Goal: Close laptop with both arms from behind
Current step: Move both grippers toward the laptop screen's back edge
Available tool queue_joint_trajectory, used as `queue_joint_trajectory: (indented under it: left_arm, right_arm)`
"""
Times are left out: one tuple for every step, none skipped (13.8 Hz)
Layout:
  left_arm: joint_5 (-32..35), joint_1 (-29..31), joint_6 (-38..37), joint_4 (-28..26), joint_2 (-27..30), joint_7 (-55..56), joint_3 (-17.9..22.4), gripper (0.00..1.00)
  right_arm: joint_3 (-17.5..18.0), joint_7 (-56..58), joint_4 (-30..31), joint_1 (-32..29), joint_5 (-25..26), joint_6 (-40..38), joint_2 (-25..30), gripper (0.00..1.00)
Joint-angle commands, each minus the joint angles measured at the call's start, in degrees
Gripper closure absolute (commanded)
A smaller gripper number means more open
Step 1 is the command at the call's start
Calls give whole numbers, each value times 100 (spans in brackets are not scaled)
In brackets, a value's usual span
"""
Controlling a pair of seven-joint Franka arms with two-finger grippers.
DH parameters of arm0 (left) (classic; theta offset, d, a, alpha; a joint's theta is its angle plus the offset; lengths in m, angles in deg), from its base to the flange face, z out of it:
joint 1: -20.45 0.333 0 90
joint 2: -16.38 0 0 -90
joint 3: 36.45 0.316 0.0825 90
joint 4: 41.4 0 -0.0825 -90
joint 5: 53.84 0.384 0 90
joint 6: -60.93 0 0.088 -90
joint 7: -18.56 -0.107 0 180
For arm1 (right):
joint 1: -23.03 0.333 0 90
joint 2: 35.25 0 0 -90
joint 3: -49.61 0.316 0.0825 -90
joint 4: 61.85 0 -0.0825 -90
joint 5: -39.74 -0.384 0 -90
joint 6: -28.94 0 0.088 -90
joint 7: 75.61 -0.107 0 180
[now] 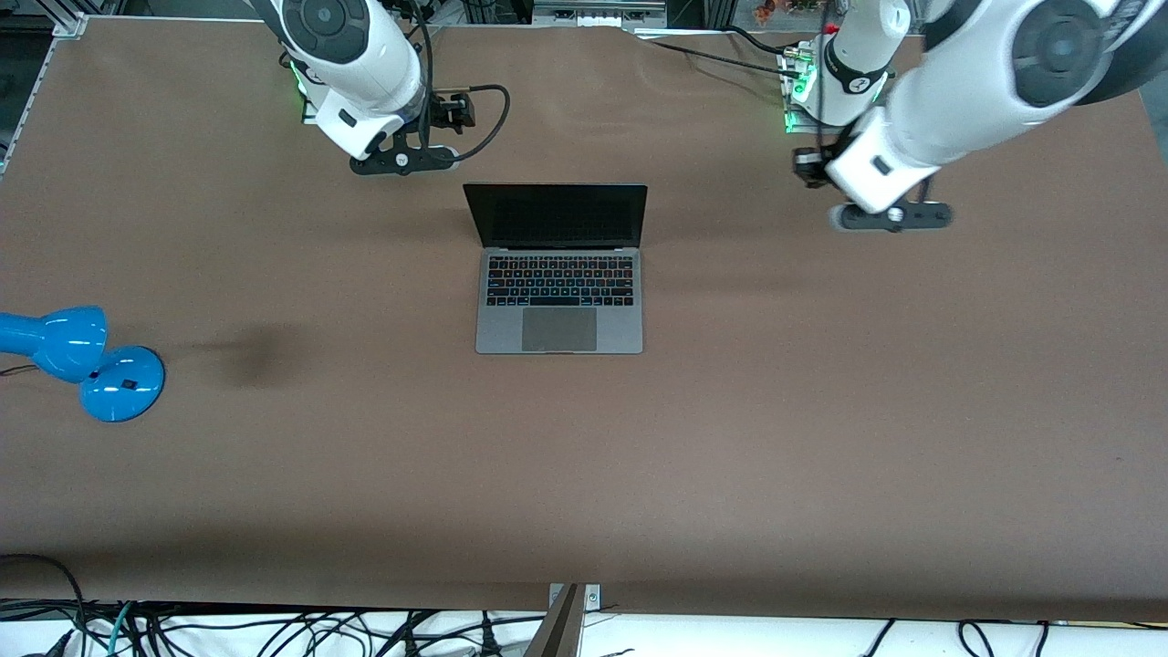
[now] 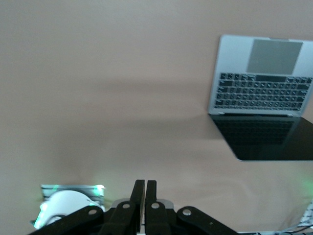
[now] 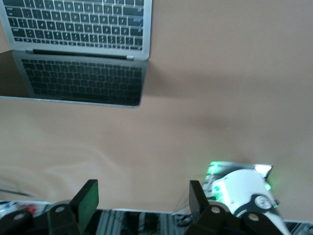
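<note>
Centrally on the brown table (image 1: pixel 821 411), the laptop (image 1: pixel 558 301) lies open, its dark screen upright and its keyboard and trackpad facing the front camera. Overhead, the left claw (image 2: pixel 145 196) hangs above bare table toward the left arm's end, well apart from the laptop, its fingers (image 2: pixel 139 193) pressed together. Meanwhile the right claw (image 3: pixel 142 203) hovers over the table toward the right arm's end, near the screen's corner, with its fingers (image 3: pixel 88 198) spread wide apart. Nearer the camera, at the right arm's end, a blue desk lamp (image 1: pixel 87 360) rests on the table's edge.
</note>
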Motion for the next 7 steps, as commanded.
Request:
queue_joint_trajectory:
  left_arm:
    - [-160,33,223,54,-344,508,-462,50]
    - [-177,33,380,45,-468,553,-586,50]
    - [-308,25,469,45,-556,580,-657,55]
    - [-335,25,557,28,-627,719,-780,65]
    - [-336,16,679,-7,-723,947,-972,79]
    - [-344,7,715,-8,-846,1097,-1096,91]
    - [-362,-2,725,10,-986,1133,-1167,94]
  right_arm:
    - [51,-140,225,-43,-445,58,-41,50]
    - [51,-140,269,-43,-577,67,-111,64]
    - [59,-148,269,-34,-656,67,-181,76]
    - [68,-149,278,-17,-657,67,-243,85]
    - [77,-149,278,1,-666,67,-322,92]
    - [94,-149,270,27,-675,84,-409,92]
    - [103,-149,269,45,-701,102,-506,95]
